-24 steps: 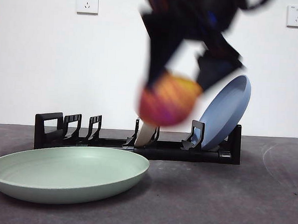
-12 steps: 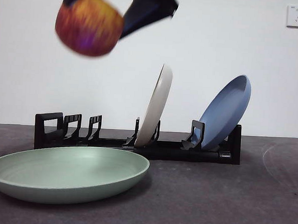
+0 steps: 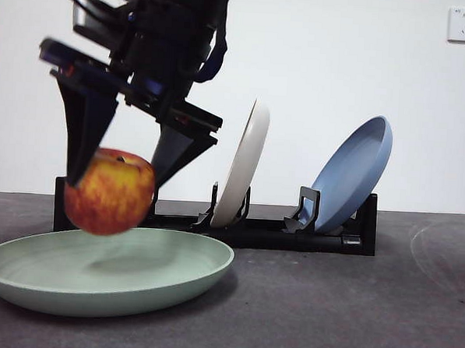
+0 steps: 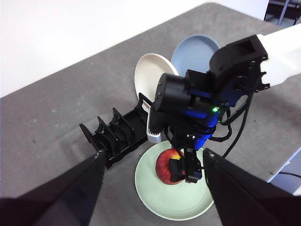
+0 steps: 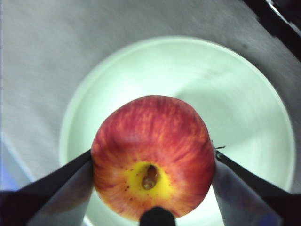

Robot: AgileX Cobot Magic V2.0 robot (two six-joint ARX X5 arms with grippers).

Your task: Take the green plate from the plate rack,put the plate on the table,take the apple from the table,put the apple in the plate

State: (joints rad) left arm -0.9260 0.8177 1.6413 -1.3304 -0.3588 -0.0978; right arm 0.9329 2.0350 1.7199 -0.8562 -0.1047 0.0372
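A: Where do we stand with the apple (image 3: 110, 192)?

B: We have it clamped between the two jaws of the right gripper (image 3: 119, 176), one jaw pressing each flank, stem dimple facing the wrist. Half a second ago we were carrying it high, well above the rack; now we have brought it down so it hangs just over the green plate (image 3: 103, 270), not yet touching it as far as the front view lets us judge.

A: And below the jaws?

B: In the right wrist view the apple (image 5: 153, 162) sits squarely between our jaws with the green plate (image 5: 244, 117) spread out beyond the fingertips on every side, so we are over the bowl, not the rim.

A: The left arm?

B: Waiting high. The jaws of the left gripper (image 4: 153, 188) stand wide apart with nothing between them, and past them we see the right gripper (image 4: 186, 170) holding the apple (image 4: 165, 165) over the green plate (image 4: 160, 197).

A: The plate rack (image 3: 214, 220)?

B: Behind our jaws, holding the white plate (image 3: 245, 163) and the blue plate (image 3: 353, 172); the green plate lies flat on the table (image 3: 350, 305) in front of it.

A: So what remains?

B: We judge the carry is done. Only a small descent and a release are left.
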